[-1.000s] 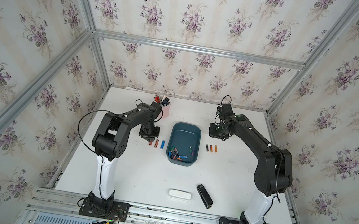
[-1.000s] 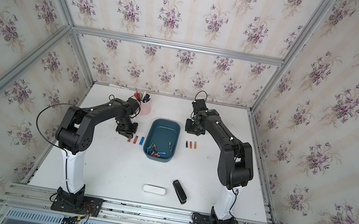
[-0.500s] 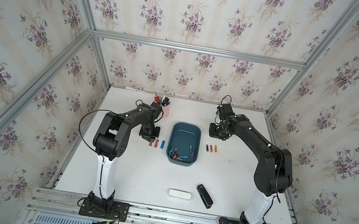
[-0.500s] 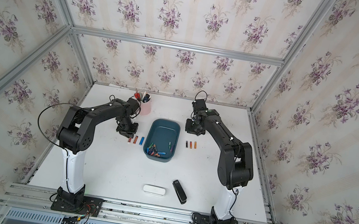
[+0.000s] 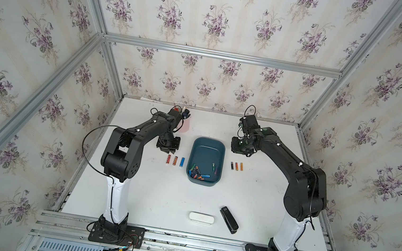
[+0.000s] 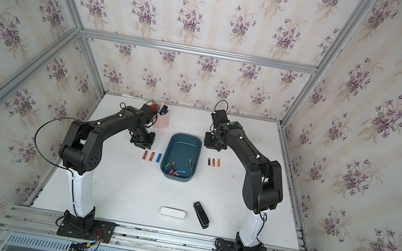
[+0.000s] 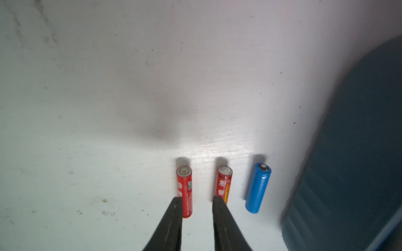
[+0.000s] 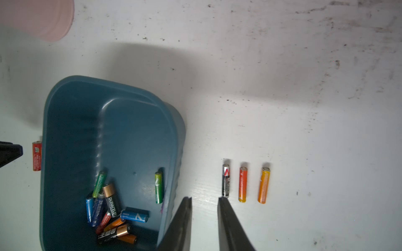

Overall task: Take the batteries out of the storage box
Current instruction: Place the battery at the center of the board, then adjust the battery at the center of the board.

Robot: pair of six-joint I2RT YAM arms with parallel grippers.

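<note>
**Nothing in Either Grip**

The left gripper [image 7: 198, 198] is hanging slightly parted and empty by the red battery [image 7: 184, 191], which is lying on the table beside the storage box [image 5: 208, 151]. The right gripper [image 8: 204, 198] is also gaping narrowly and gripping nothing (the black battery [image 8: 225, 180] is lying just past its tip). The other batteries [image 5: 196, 174] are sitting heaped at the box's near end.

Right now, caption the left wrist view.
Left fingers, parted and empty, near two red batteries, blue battery, storage box.
</note>
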